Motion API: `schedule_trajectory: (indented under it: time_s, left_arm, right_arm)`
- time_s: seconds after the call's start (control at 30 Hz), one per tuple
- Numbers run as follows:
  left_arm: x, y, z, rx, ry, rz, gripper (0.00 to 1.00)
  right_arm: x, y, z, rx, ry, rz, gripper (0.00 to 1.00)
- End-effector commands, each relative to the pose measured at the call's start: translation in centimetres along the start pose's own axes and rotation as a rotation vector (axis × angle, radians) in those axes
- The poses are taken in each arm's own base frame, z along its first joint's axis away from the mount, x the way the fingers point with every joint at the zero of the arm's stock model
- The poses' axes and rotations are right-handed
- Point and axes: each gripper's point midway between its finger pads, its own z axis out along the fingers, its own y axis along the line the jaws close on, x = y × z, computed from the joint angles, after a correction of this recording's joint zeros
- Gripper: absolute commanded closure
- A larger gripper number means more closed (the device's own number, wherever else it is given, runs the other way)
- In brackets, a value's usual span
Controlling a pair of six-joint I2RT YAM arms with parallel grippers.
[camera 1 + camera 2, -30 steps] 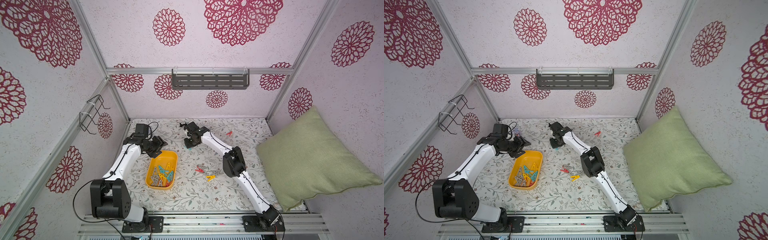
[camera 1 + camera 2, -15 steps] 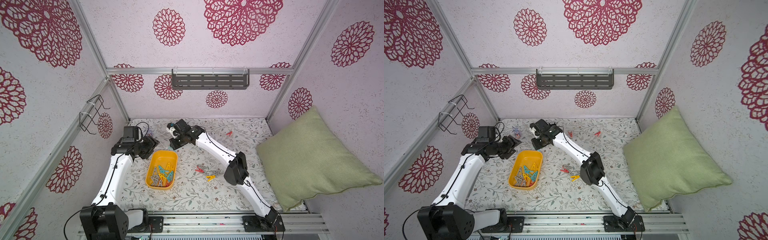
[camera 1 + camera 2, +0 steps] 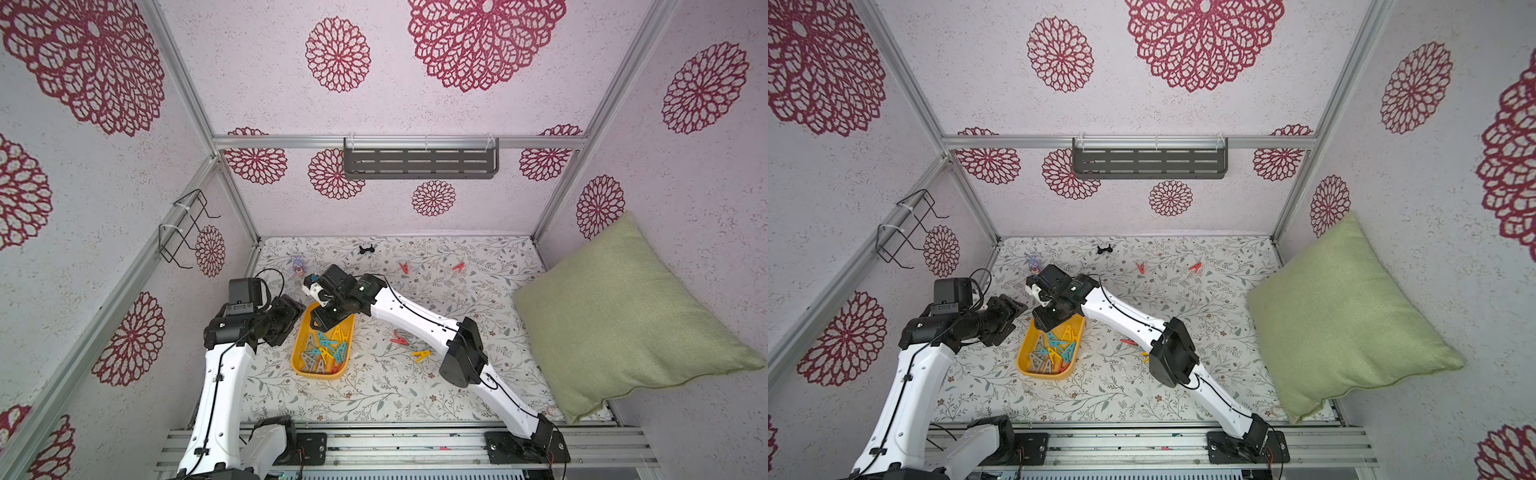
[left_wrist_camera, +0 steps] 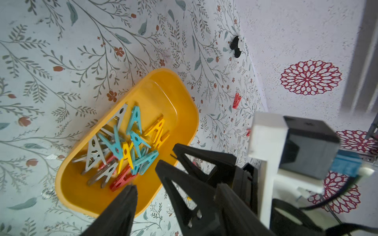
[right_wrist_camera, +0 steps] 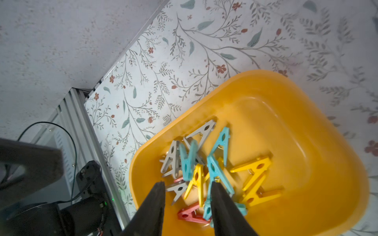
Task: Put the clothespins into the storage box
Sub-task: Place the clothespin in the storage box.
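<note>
Right end effector above clothespins in storage box

No text, number or brand can be read in any view. In both top views, a pale label strip on the left arm's black motor housing and a small greenish sticker on the right arm's wrist housing are too small to make out.
</note>
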Motion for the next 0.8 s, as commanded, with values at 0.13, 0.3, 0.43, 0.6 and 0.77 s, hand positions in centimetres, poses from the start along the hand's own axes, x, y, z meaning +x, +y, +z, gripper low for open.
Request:
schedule_trajectory:
  time_s: [0.13, 0.3, 0.43, 0.6, 0.77]
  left_arm:
    - [1.4, -1.2, 0.3, 0.026, 0.041, 0.055, 0.32]
    - [2.7, -3.0, 1.7, 0.039, 0.078, 0.099, 0.32]
    - [3.9, -4.6, 3.0, 0.055, 0.108, 0.129, 0.32]
    - [5.3, -5.7, 4.4, 0.061, 0.138, 0.158, 0.32]
    - [6.4, -6.3, 5.5, 0.074, 0.158, 0.167, 0.32]
  right_arm:
    - [-2.7, -1.8, -5.1, 0.111, -0.095, 0.025, 0.54]
    - [-2.2, -4.9, -7.3, 0.245, -0.080, 0.048, 0.56]
    - [-1.1, -7.3, -8.8, 0.320, -0.067, 0.073, 0.57]
    - [1.8, -10.3, -10.4, 0.368, -0.058, 0.132, 0.52]
    - [7.2, -14.1, -11.7, 0.402, -0.031, 0.243, 0.48]
